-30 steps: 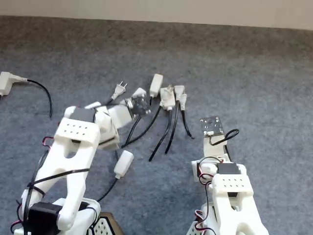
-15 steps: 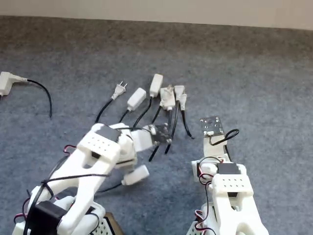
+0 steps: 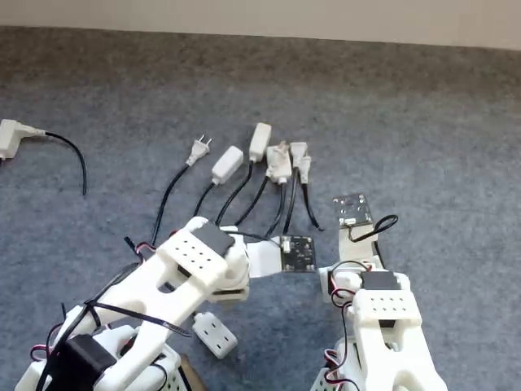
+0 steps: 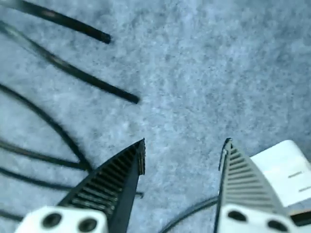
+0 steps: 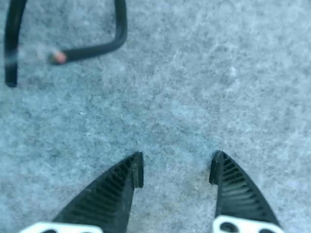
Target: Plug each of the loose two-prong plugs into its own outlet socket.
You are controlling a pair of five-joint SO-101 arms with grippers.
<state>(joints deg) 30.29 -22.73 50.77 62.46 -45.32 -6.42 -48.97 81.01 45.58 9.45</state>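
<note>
A loose two-prong plug (image 3: 198, 149) lies at the back on the grey carpet, its black cord trailing toward me. Beside it is a fan of white plug and socket bodies (image 3: 227, 164), (image 3: 260, 141), (image 3: 278, 161), (image 3: 301, 160), each on a black cord. One white outlet socket (image 3: 213, 334) lies near the left arm's base. My left gripper (image 4: 183, 153) is open over bare carpet, past the cords' cut ends (image 4: 131, 98). The left arm (image 3: 195, 269) stretches toward the right arm (image 3: 378, 314). My right gripper (image 5: 177, 167) is open over carpet, holding nothing.
Another white plug (image 3: 10, 137) with a curved black cord lies at the far left edge. A looped black cable with a bare copper tip (image 5: 58, 57) lies ahead of the right gripper. The white outlet socket is close beside the left gripper.
The left arm swung from the cluster of plugs toward the right arm and nearer to me. The white socket by its base slid nearer. The right arm stayed still.
</note>
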